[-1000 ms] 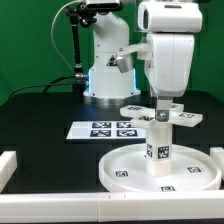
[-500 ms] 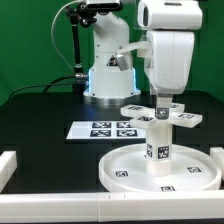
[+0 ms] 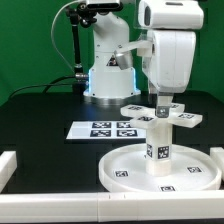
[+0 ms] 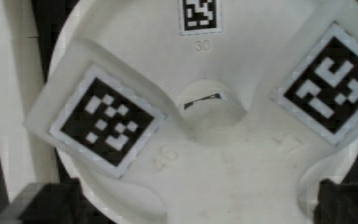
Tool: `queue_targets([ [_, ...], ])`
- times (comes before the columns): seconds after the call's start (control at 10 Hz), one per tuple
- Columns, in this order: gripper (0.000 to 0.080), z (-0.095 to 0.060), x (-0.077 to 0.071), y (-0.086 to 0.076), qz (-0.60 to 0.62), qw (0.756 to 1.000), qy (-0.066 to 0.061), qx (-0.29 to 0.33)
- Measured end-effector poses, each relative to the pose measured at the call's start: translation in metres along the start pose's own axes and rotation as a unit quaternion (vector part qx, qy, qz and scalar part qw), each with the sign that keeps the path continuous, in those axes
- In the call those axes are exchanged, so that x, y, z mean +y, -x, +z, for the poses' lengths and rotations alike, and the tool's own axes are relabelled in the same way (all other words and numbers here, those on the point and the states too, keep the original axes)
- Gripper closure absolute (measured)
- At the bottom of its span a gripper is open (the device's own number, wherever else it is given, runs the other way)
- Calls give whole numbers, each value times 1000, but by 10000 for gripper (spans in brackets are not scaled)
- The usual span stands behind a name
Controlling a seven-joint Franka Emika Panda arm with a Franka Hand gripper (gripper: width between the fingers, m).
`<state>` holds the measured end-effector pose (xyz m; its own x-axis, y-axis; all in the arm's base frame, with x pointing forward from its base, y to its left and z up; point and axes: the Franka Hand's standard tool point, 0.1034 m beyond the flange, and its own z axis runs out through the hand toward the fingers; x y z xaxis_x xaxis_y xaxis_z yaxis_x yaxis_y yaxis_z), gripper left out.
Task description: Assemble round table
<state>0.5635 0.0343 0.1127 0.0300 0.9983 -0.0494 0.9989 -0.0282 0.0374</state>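
The large round disc (image 3: 115, 170) lies flat on the black mat at the exterior view's lower right. On its middle the short thick cylinder (image 3: 160, 148) stands upright, tags on its side. The small cross-shaped piece (image 3: 185, 116) rests level on the cylinder's top. My gripper (image 3: 161, 106) hangs straight above, its fingers down at the cross's centre. In the wrist view the cross-shaped piece (image 4: 211, 150) fills the picture, and the gripper (image 4: 197, 205) is open, with dark fingers (image 4: 43, 205) wide on either side of it. Contact cannot be made out.
The marker board (image 3: 105, 129) lies flat on the mat left of the cross. A white bar (image 3: 8, 165) edges the mat at the exterior view's left and another (image 3: 60, 208) runs along the front. The arm's base (image 3: 105, 70) stands behind.
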Motion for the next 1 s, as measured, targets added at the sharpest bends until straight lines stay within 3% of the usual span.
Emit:
queue_targets([
  [0.8, 151, 16, -4, 1, 3, 1000, -12, -2],
  [1.0, 355, 16, -4, 2, 4, 1000, -12, -2],
])
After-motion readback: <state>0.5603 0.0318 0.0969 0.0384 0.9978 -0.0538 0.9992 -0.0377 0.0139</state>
